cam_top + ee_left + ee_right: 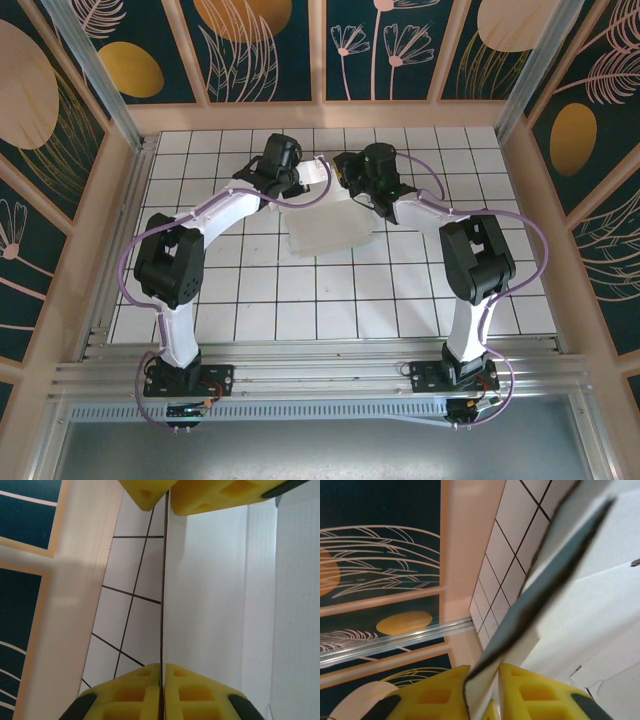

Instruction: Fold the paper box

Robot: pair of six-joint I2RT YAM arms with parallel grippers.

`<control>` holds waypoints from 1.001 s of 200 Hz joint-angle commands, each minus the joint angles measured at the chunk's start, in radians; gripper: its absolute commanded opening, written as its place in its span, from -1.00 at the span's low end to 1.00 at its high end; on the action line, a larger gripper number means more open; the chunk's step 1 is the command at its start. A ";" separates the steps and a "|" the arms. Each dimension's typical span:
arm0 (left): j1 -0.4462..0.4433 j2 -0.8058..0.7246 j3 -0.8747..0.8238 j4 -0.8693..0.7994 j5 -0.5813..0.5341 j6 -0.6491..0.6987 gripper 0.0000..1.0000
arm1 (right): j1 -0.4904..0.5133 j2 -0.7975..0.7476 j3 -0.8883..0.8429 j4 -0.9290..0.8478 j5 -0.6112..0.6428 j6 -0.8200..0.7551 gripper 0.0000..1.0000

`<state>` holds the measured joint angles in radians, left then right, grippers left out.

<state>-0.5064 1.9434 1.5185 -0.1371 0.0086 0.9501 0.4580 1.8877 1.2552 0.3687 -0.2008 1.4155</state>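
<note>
The paper box [325,228] stands partly raised in the middle of the tiled table, white side showing. My left gripper [305,178] holds its far left flap. In the left wrist view the yellow fingers [145,690] are pressed together on the thin card edge, and the white sheet [215,590] stretches away to the right. My right gripper [346,180] is at the far right flap. In the right wrist view a flap [555,575] with a turquoise face and white back runs down between the yellow fingers [540,692], which are closing on it.
The white tiled tabletop [330,300] is ringed by a peach wooden frame [320,115] with dark patterned panels. An aluminium rail [300,370] crosses the near edge by both arm bases. The back wall is close behind both grippers.
</note>
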 commanded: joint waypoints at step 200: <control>0.174 -0.366 -0.341 0.117 0.222 -2.054 0.18 | -0.043 -0.026 -0.237 0.382 0.008 -0.115 -0.88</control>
<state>-0.3325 1.5116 1.1309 -0.1020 0.0681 -1.0378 0.4278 1.8877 1.0382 0.7227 -0.1940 1.3579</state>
